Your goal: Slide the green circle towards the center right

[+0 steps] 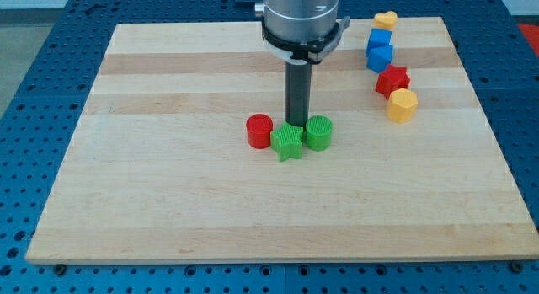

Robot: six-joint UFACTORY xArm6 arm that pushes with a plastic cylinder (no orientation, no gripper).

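Note:
The green circle (319, 132) sits near the board's middle. A green star (287, 142) touches its left side, and a red circle (259, 130) stands just left of the star. My tip (297, 123) comes down just behind the gap between the green star and the green circle, at the circle's upper left and very close to both. The rod's lowest end is partly hidden behind the green star.
At the view's upper right stands a line of blocks: a yellow block (386, 19), two blue blocks (380, 49), a red star (392, 80) and a yellow hexagon (402, 105). The wooden board (168, 201) lies on a blue perforated table.

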